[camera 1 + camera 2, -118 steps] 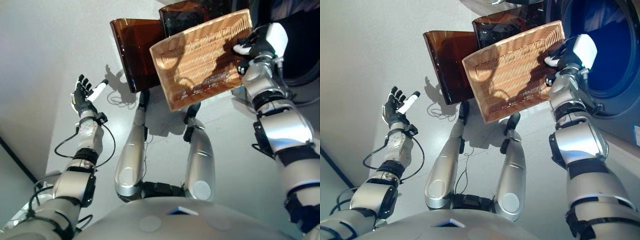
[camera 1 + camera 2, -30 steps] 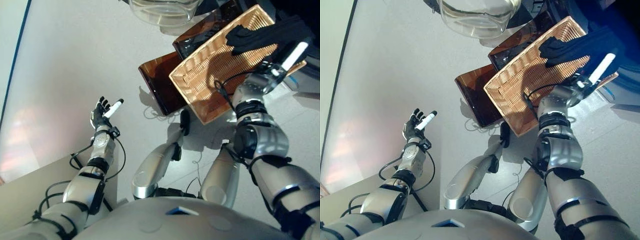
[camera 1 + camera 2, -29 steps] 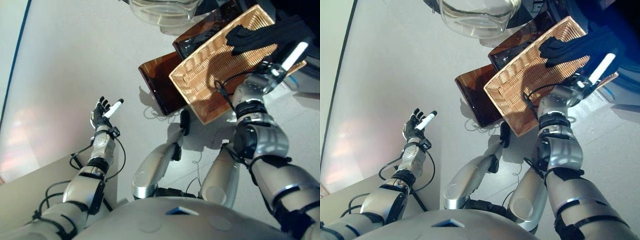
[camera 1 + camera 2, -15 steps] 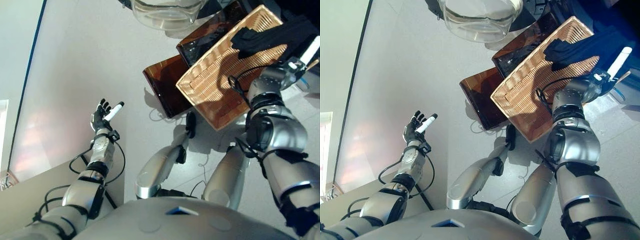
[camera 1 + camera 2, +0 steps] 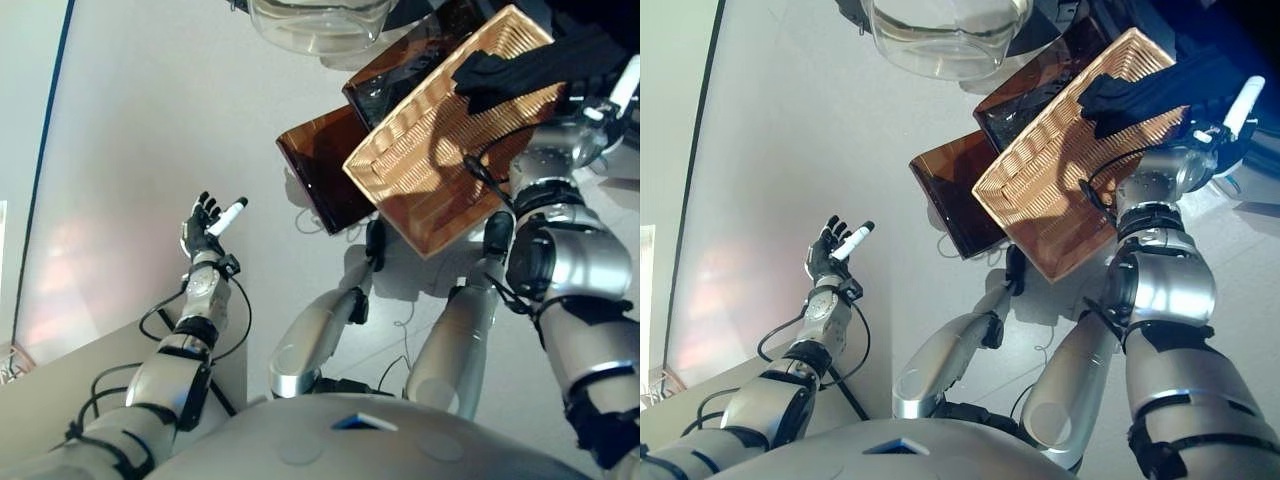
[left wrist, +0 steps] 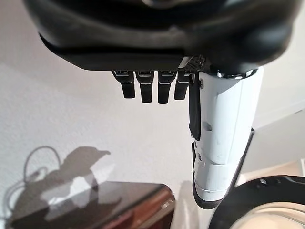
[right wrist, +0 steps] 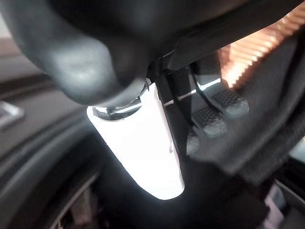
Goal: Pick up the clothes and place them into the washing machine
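The right hand (image 7: pixel 143 143) pinched the dark cloth (image 5: pixel 1160 88) over the wicker basket's (image 5: pixel 1040 200) far end, and should lift it fully clear before swinging toward the drum, while the left hand (image 5: pixel 203 228) hung open, well apart from the basket.

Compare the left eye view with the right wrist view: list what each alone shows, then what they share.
Only the left eye view shows the open left hand held over the floor, the two brown trays and the clear door. Only the right wrist view shows the right hand's fingers pressed into the dark cloth, with its white thumb alongside. Both show the right hand, the cloth and the wicker basket.
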